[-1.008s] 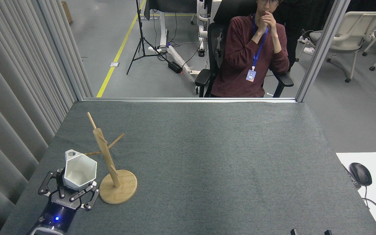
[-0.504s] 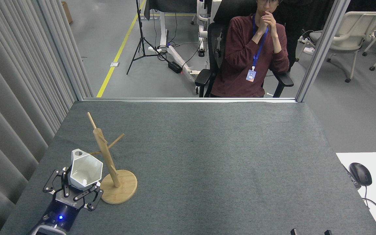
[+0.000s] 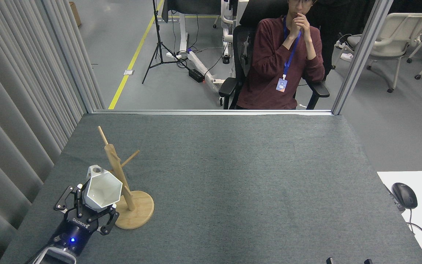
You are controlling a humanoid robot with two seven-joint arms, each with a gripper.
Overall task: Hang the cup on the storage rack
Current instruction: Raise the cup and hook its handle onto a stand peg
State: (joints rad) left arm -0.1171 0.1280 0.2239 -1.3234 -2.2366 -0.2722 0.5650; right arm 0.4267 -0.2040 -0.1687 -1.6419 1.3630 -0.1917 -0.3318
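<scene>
White cup [image 3: 103, 191] is being pinched by the left gripper [image 3: 93, 211] at lower left beside the rack [image 3: 123, 183], not yet hung on any peg.

Cup [image 3: 103, 190]: white, smooth, ceramic-looking, faceted walls with a soft sheen; storage rack [image 3: 125, 183] at near left: light unpainted wood, matt, faint grain on the disc base. Table [image 3: 240, 176]: covered in dark grey felt-like cloth, matt and slightly rough, with a pale metal strip along the far edge; left gripper [image 3: 88, 212]: black links, matt metal or plastic, cannot tell which. Curtain [image 3: 17, 91] at left: grey pleated cloth, matt; mouse [image 3: 404, 195] at near right: black plastic, slightly glossy, on a smooth white desk surface [image 3: 398, 178].
</scene>
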